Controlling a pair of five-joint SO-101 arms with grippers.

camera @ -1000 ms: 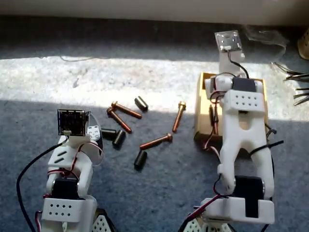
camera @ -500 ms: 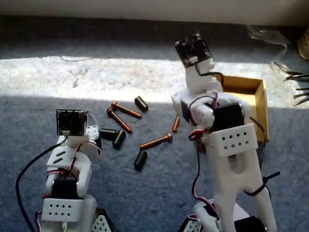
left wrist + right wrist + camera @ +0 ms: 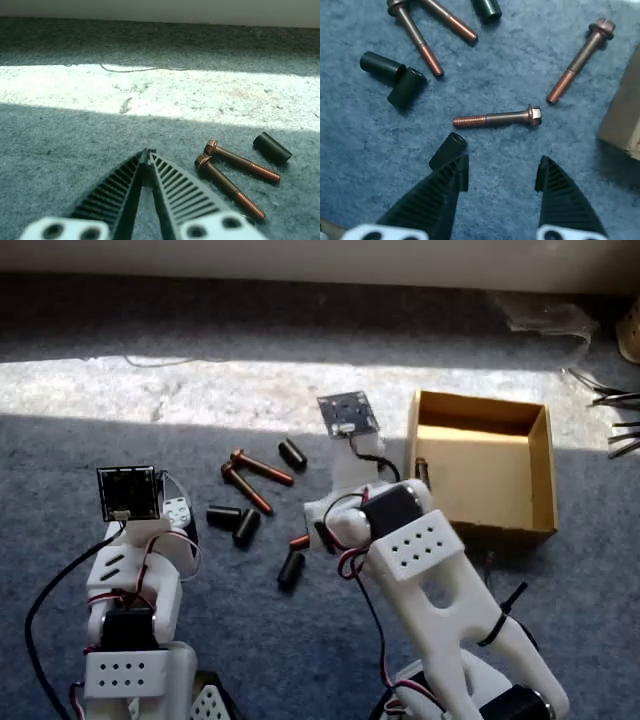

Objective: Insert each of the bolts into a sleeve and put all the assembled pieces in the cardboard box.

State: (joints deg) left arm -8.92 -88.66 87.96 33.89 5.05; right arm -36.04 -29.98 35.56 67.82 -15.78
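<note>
My right claw (image 3: 502,162) hangs spread wide and empty over the carpet (image 3: 200,390), near the box (image 3: 500,527). One bolt (image 3: 495,119) lies flat just ahead of its tips, and another bolt (image 3: 580,60) lies nearer the box. A sleeve (image 3: 447,150) lies right at the finger farther from the box. Farther out from the box lie two bolts (image 3: 262,468) side by side and two sleeves (image 3: 246,527) touching. My left claw (image 3: 147,152) is pressed together on nothing, well apart from the box.
</note>
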